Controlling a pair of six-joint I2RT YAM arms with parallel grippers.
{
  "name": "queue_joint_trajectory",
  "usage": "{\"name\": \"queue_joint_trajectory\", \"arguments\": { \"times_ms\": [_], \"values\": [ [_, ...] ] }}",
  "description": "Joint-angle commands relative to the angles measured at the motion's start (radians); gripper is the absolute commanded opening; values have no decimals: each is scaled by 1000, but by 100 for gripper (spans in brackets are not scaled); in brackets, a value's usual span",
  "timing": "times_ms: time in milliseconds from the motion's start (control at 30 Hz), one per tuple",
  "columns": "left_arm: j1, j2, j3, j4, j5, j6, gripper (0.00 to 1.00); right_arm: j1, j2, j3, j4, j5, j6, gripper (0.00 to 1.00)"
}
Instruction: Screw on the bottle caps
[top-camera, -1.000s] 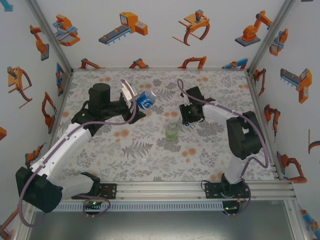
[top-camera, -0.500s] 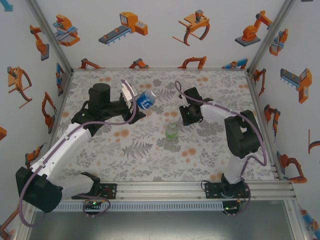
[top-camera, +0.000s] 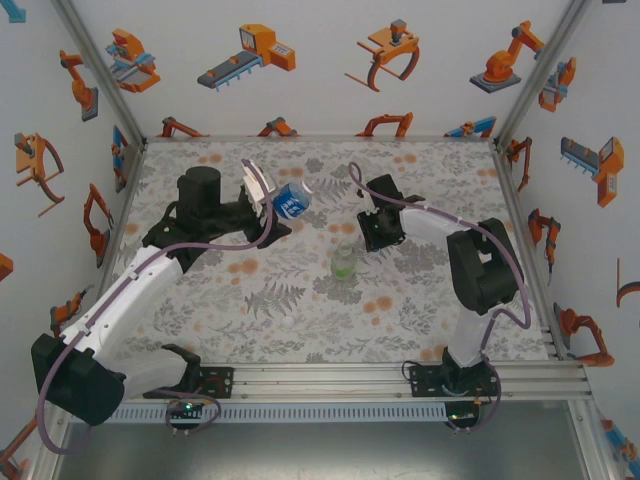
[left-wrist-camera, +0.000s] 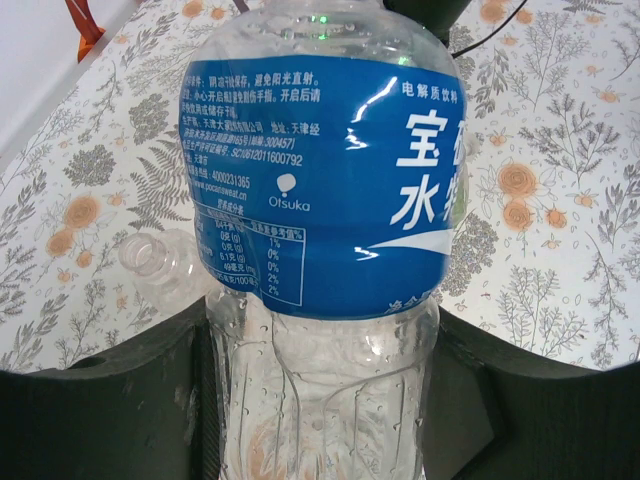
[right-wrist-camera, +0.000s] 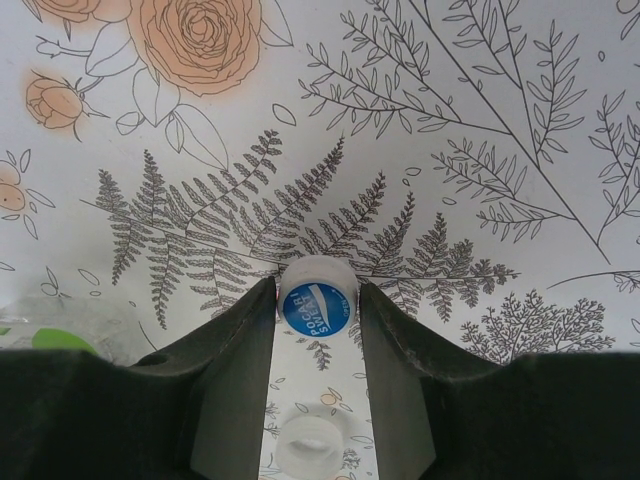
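1. Bottle cap (right-wrist-camera: 317, 305), white with a blue top, sits on the table between our right gripper's (right-wrist-camera: 317, 292) part-open fingertips.
2. Our left gripper (left-wrist-camera: 325, 400) clamps the blue-label bottle (left-wrist-camera: 320, 180), its lower body between the fingers.

Floral-print tabletop (top-camera: 420, 290), 3 white walls (top-camera: 320, 100), orange robot prints (top-camera: 505, 62)

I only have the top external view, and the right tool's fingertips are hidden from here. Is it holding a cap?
Observer: Not yet. The right tool has a white cap with a blue printed top between its part-open fingertips.
Operator: And the other arm's grip?
Observer: The left tool clamps the blue-label bottle on the clear body next to its label.
Operator: Anything near it?
Observer: A plain clear bottle rests on the table just beyond it.
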Motion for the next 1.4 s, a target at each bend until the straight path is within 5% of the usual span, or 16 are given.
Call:
{"name": "queue_joint_trajectory", "arguments": {
  "times_ms": [0,1367],
  "values": [
    [-6,-17,26,-9,21,14,21,13,20,35,-27,18,-14,39],
    [-10,-17,27,-11,20,15,22,21,35,56,-84,47,1,35]
  ]
}}
